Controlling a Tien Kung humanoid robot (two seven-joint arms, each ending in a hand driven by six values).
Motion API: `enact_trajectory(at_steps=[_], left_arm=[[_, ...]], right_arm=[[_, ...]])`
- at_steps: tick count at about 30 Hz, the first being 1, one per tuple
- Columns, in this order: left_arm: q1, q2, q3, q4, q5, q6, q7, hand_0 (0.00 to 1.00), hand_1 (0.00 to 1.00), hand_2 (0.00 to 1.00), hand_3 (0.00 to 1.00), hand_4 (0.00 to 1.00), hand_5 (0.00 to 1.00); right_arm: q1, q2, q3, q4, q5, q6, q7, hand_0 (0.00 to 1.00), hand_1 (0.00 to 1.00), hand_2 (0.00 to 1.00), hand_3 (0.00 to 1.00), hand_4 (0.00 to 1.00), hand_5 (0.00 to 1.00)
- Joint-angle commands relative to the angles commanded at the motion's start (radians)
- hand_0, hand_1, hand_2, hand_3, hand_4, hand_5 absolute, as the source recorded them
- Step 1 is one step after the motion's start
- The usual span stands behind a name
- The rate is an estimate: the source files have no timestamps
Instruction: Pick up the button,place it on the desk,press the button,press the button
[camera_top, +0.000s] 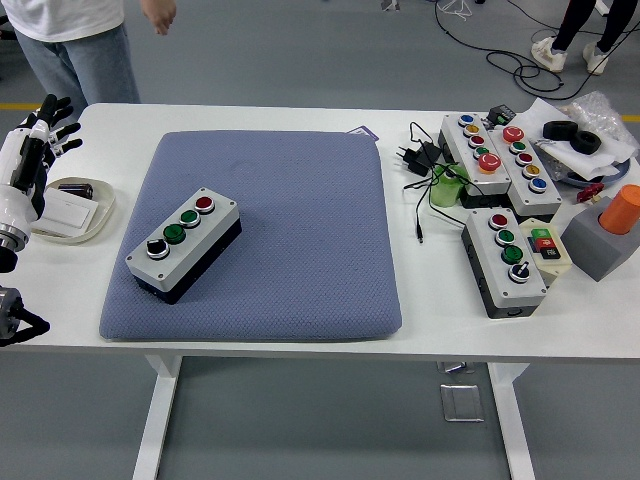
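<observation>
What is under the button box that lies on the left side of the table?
The button box rests on a blue-grey padded mat, which lies on the white table. The mat's part beneath the box is covered, so I cannot see it.

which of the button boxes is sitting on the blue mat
The grey button box with one red and two green buttons and a black knob. It alone lies on the blue mat; the others sit on the bare table's right side.

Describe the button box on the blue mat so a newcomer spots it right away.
Find the blue mat covering the table's middle. On its left part lies the grey button box, set diagonally. It is the only box on the mat; the others sit on bare table at the right.
</observation>
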Motion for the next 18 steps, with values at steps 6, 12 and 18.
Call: enact_trajectory(at_steps=[6, 12, 18], left_arm=[[0.002, 0.002, 0.000, 0.001, 0.015, 0.000, 0.002, 0.815, 0.882, 0.927, 0.903, 0.936, 0.998], [-0.001, 0.006, -0.014, -0.009, 0.122, -0.009, 0.021, 0.834, 0.894, 0.943, 0.929, 0.958, 0.998], [-0.010, 0.011, -0.018, -0.037, 0.356, -0.029, 0.046, 0.853, 0.911, 0.966, 0.957, 0.998, 0.998]], right_arm=[[0.001, 0.000, 0.002, 0.000, -0.002, -0.001, 0.002, 0.709, 0.678, 0.714, 0.612, 0.327, 0.108], [0.008, -0.001, 0.005, 0.000, -0.019, -0.004, -0.002, 0.709, 0.676, 0.713, 0.612, 0.327, 0.108], [0.013, 0.000, 0.024, 0.000, -0.053, -0.006, -0.015, 0.709, 0.674, 0.711, 0.611, 0.327, 0.108]])
